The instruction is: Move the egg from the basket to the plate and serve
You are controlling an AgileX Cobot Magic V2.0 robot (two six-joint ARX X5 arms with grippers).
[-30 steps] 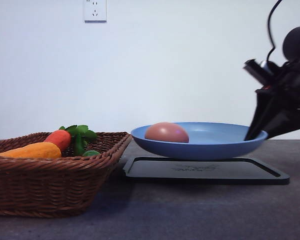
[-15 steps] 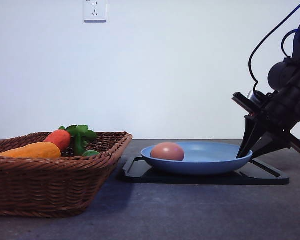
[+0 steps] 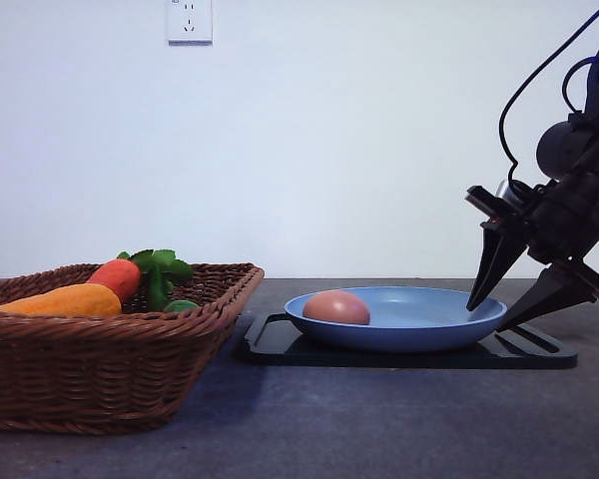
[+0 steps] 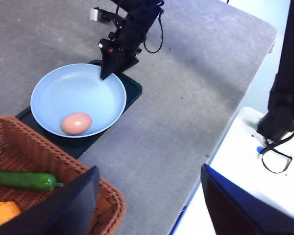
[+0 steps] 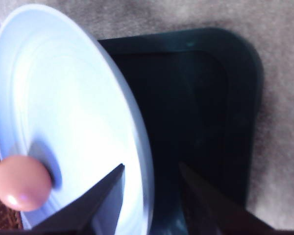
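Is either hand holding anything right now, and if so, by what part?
Nothing is held. The right hand is open, its fingers straddling the plate's rim without clamping it. The left hand is open and empty.

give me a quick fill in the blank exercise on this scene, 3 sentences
1. The egg lies on the light-blue ____.
2. The plate rests on a flat black ____.
3. The right gripper has its jaws ____, one on each side of the plate's rim.

Missing words: plate; tray; open
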